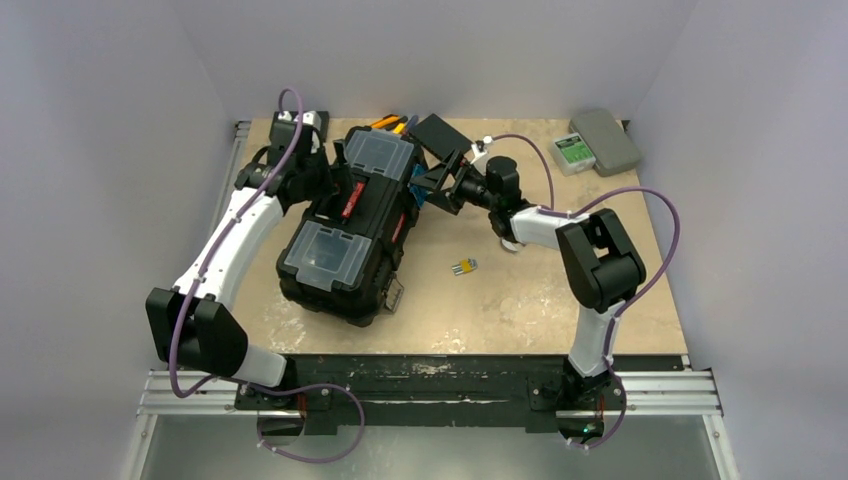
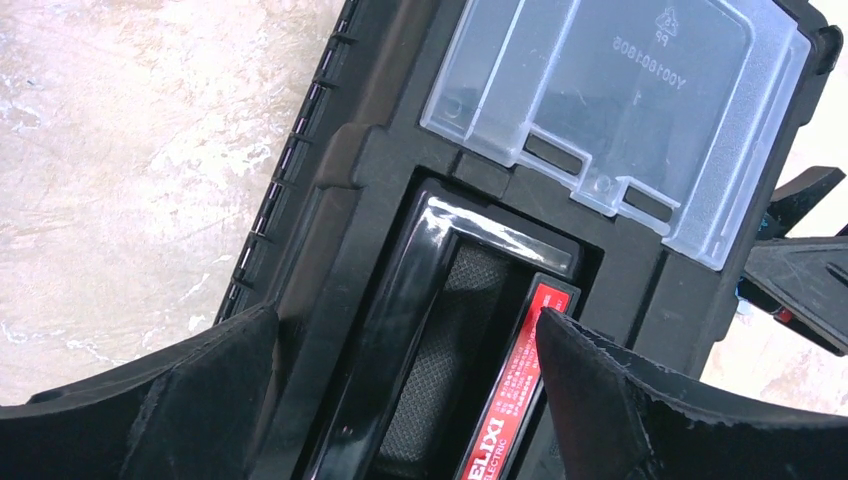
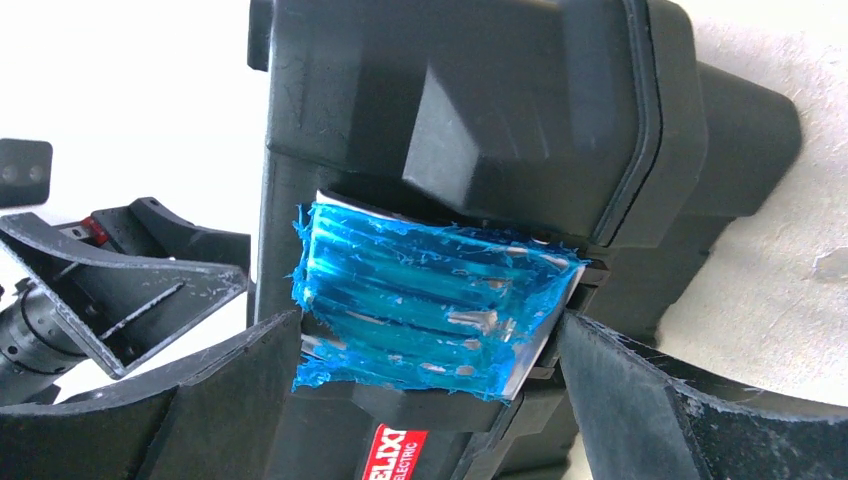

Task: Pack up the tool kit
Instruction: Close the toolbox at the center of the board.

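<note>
The black toolbox (image 1: 345, 225) lies closed at the table's left centre, with two clear-lidded compartments (image 1: 378, 150) and a red-marked handle (image 1: 351, 200). My left gripper (image 1: 328, 178) is open above the handle (image 2: 430, 330); its fingers (image 2: 610, 400) straddle it and grip nothing. My right gripper (image 1: 438, 185) is open at the toolbox's right side. Its fingers (image 3: 230, 390) stand either side of a metal latch covered in blue film (image 3: 430, 300). Yellow-handled tools (image 1: 392, 122) peek out behind the toolbox.
A small flat black box (image 1: 440, 132) lies behind my right gripper. A grey case with a green-labelled device (image 1: 592, 143) sits at the back right. A small yellow piece (image 1: 464, 267) lies mid-table. A latch (image 1: 394, 295) hangs at the toolbox's near end.
</note>
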Controlling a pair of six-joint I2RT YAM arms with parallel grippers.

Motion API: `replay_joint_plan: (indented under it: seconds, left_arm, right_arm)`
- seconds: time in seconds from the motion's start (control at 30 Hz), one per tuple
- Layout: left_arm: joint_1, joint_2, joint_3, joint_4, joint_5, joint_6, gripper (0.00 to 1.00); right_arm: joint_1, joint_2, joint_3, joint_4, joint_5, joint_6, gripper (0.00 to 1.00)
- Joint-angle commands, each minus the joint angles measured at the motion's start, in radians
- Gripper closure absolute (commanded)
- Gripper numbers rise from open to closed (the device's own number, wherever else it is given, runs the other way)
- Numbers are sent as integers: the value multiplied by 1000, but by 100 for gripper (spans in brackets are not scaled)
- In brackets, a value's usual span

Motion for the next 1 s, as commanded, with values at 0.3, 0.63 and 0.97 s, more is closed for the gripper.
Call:
replay_joint_plan:
  seconds: [0.3, 0.63, 0.97]
  left_arm:
    - [-11, -17, -51, 57, 65, -13, 10]
    - [-14, -7, -27, 45, 70, -9, 12]
    - [-23, 3, -15, 42, 67, -4, 12]
  right_arm:
    - [8, 14, 60, 52, -41, 33, 6]
    - [10, 27, 76, -45, 4, 38, 2]
    - [13, 6, 52, -137, 58, 14, 18]
